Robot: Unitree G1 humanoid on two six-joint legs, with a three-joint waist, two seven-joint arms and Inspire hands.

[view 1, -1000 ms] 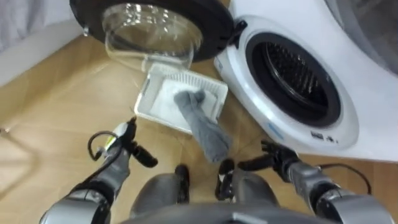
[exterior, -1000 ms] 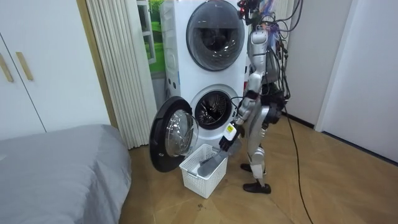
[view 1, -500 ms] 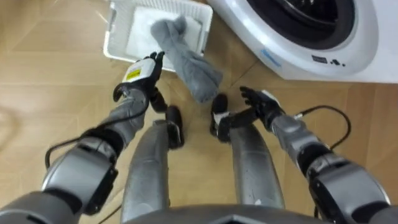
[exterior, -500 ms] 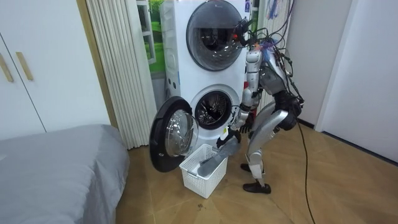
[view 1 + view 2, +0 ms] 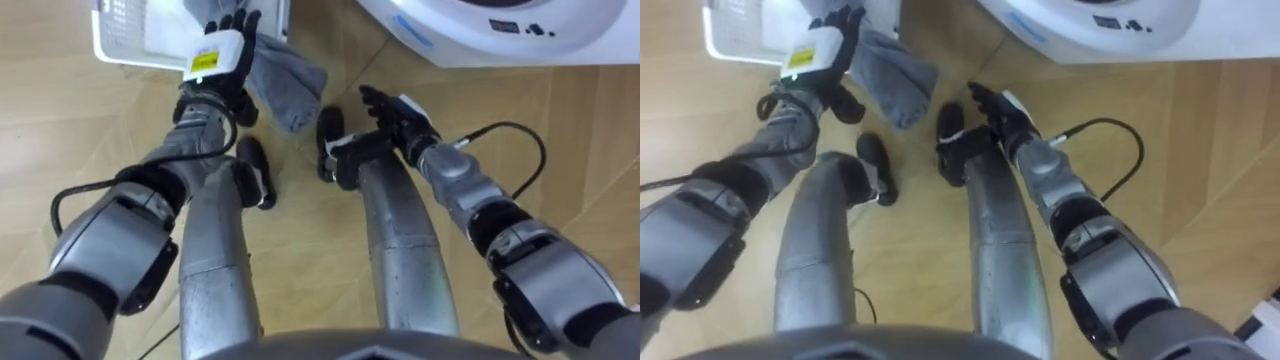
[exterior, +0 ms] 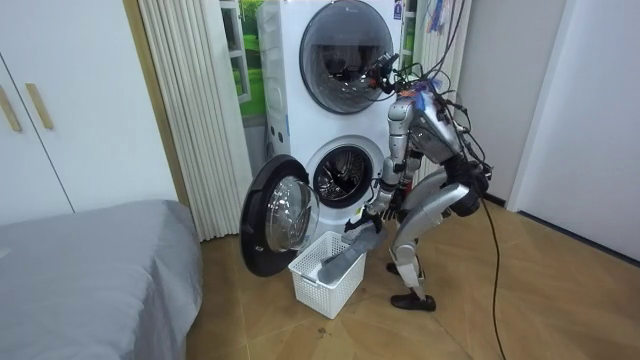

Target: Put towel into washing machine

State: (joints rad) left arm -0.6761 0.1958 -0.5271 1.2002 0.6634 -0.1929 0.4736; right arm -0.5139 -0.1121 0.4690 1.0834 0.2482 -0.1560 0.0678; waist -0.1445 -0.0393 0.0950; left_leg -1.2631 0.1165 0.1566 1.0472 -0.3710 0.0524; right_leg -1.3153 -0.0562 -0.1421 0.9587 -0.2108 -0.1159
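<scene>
**Robot bends low by the towel**

In the room view, the robot stands with bent knees in front of the washer (image 6: 340, 175). The round door (image 6: 275, 215) is wide open. The grey towel (image 5: 285, 85) hangs over the edge of the white basket (image 5: 115, 40) on the floor (image 5: 580, 150).

The eye views show the hands close up. The left hand (image 5: 222, 52) is right at the towel, its fingers straight, not gripping it. The right hand (image 5: 393, 112) is spread wide by the knee and holds nothing.
</scene>
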